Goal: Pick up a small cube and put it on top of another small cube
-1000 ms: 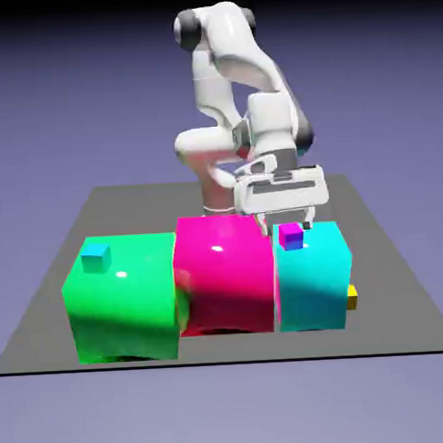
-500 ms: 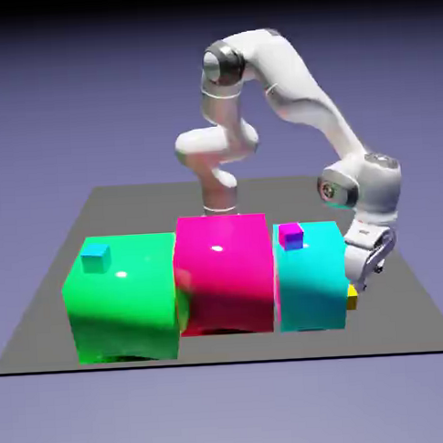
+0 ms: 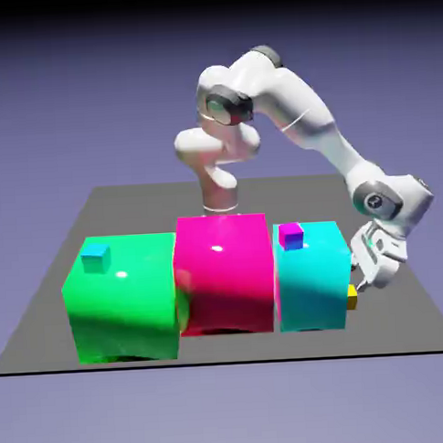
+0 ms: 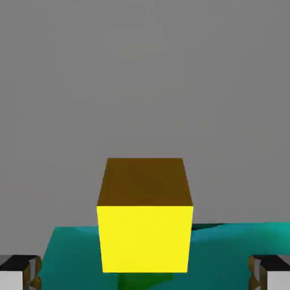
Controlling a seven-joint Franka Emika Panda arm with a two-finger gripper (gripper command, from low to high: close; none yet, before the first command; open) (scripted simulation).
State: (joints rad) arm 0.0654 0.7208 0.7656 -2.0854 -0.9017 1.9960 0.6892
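Small yellow-orange cube mostly hidden in the exterior view — only a sliver shows on the desk, tight against the cyan block's lower corner on the exterior view's right. Pincer low beside it; arm link partly covers the fingers. Hand view: cube centred, fingertips spread wide to either side, clear of its faces — pincer apart. Bare grey desk beyond the cube; cyan block close along one side.
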